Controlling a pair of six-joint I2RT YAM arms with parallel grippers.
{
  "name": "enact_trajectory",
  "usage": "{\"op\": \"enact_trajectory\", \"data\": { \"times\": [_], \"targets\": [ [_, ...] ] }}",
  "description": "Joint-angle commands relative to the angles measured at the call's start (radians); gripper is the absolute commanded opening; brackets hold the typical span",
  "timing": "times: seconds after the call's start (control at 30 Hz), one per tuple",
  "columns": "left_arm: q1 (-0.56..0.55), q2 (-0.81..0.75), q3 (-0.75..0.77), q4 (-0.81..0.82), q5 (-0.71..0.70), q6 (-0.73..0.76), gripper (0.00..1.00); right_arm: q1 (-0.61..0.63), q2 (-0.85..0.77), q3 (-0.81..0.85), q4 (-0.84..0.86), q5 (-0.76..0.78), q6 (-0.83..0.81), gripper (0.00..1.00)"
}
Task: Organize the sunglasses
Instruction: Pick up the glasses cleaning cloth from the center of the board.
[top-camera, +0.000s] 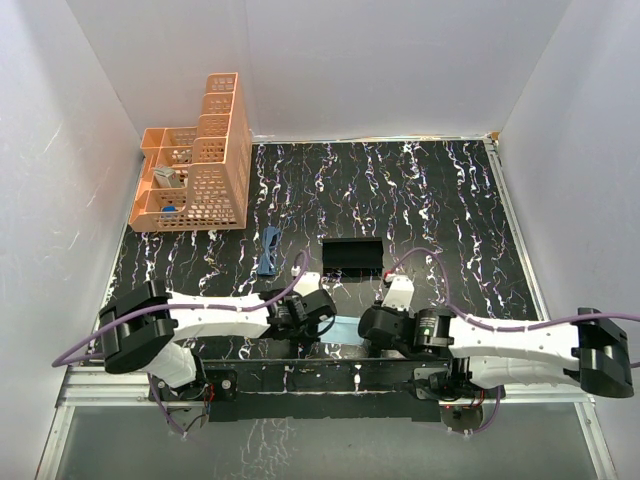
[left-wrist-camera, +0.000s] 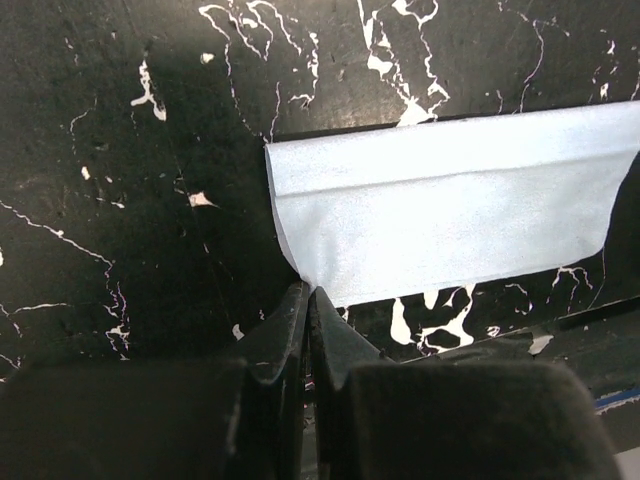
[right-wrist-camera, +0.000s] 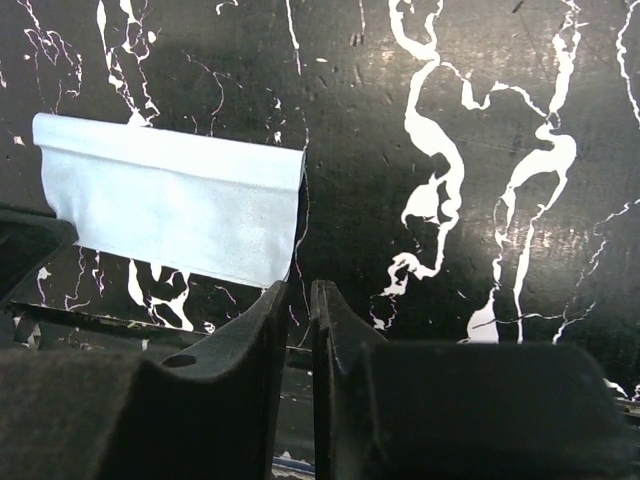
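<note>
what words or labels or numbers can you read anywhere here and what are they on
No text can be read in any view.
case: plain black, no label shows
cloth: plain light blue, no print
sunglasses: too small to tell any brand mark
basket: no lettering shows; the items inside are too small to read

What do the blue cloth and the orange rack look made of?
The cloth: soft matte fabric, probably microfibre; it bends in a smooth curl. The rack: rigid plastic, it seems; moulded grid of holes, even orange colour.
</note>
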Motion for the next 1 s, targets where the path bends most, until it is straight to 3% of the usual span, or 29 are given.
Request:
{"op": "enact_trajectory", "data": {
  "times": [0.0,0.97],
  "targets": [
    [0.007,-0.081,-0.051,0.05,0.009,0.006,0.0,0.007,0.082,0.087,0.012,0.031,0.018,0.15],
    [0.022,-0.205,-0.181,0.197,0.024,0.012,0.0,0.028,0.29,0.175,-0.016,-0.004,0.121,0.18]
  ]
}}
